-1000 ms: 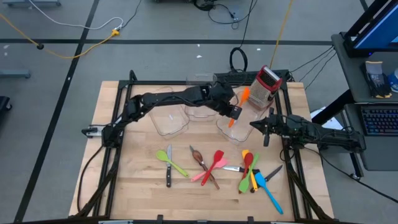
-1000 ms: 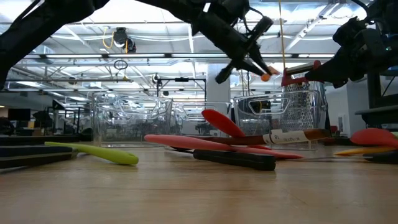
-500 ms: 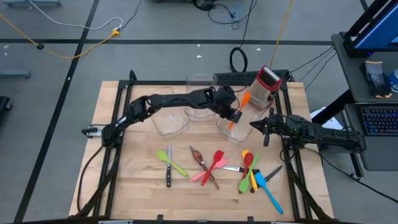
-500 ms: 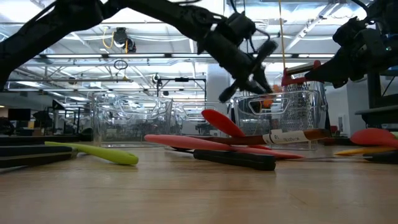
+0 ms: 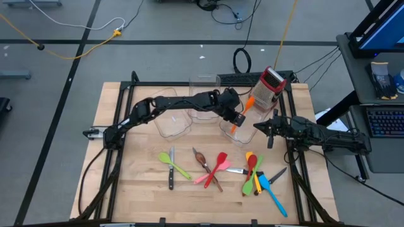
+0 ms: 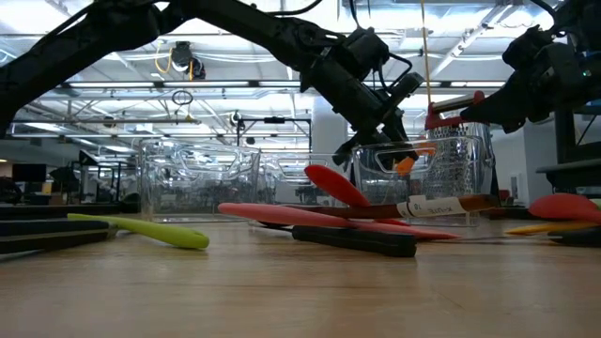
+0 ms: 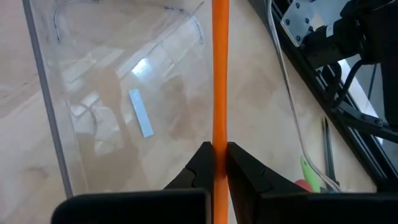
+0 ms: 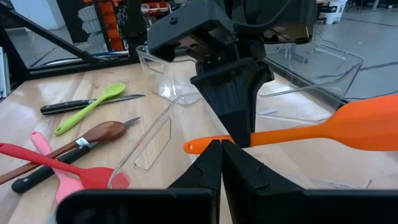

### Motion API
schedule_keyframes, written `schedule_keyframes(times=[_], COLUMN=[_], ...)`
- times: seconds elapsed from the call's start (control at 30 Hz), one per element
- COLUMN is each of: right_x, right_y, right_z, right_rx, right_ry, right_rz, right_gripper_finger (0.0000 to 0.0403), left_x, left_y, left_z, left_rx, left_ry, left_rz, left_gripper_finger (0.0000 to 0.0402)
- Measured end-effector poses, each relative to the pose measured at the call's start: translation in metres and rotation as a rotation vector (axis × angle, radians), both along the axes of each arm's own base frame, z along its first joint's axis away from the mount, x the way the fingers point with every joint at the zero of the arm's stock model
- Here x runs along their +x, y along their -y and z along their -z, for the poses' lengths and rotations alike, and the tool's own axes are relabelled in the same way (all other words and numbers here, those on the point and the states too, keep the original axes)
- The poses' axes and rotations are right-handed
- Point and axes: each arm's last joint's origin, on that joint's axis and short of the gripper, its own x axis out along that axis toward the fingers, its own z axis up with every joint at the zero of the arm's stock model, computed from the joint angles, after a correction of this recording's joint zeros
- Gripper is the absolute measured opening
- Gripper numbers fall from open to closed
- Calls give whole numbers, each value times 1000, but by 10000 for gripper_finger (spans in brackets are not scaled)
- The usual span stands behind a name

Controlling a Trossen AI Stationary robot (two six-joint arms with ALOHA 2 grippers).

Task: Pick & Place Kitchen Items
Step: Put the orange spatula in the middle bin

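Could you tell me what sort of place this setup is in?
Probably a robotics lab or workshop, not a kitchen: the wooden table stands on a grey floor with loose cables, a computer keyboard beside it, and ceiling strip lights over a large open hall.

utensils (image 5: pixel 221 169) before bins (image 5: pixel 203 113) (three abreast), grater (image 5: pixel 267 89) behind

Orange spatula (image 6: pixel 406 164) in left gripper (image 6: pixel 387 141)

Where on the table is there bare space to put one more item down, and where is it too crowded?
Bare wood lies along the table front edge and left of the green spoon. Another strip runs between the clear bins and the utensil row. The front right is crowded: yellow, red, green and blue utensils overlap.
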Motion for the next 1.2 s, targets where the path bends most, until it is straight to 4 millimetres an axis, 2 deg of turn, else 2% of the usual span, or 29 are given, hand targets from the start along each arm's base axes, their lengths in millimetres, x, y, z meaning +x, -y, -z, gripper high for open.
schedule_keyframes(times=[0.3,0.4,0.53,0.6,0.73,0.87,1.0,1.07,1.2], right_x=[0,0,0,0,0,0,0,0,0], right_y=[0,0,0,0,0,0,0,0,0], right_z=[0,0,0,0,0,0,0,0,0], right_rx=[0,0,0,1,25,26,25,25,24], right_ry=[0,1,1,-1,2,2,2,2,1], right_rz=[0,0,0,-1,4,2,3,2,2], right_gripper_finger=[4,4,4,4,4,4,4,4,4], left_x=[-3,-8,-20,-30,-67,-104,-124,-124,-119], left_y=[-6,-13,-20,-24,-38,-52,-69,-78,-91], left_z=[-6,-21,-51,-65,-92,-106,-101,-87,-64], left_rx=[-4,-12,-16,-32,-31,39,23,6,-41], left_ry=[5,17,53,27,-114,-305,-432,-476,-438], left_rz=[-2,-11,-28,-60,-219,-397,-491,-503,-505], left_gripper_finger=[20,20,11,6,10,5,11,11,5])
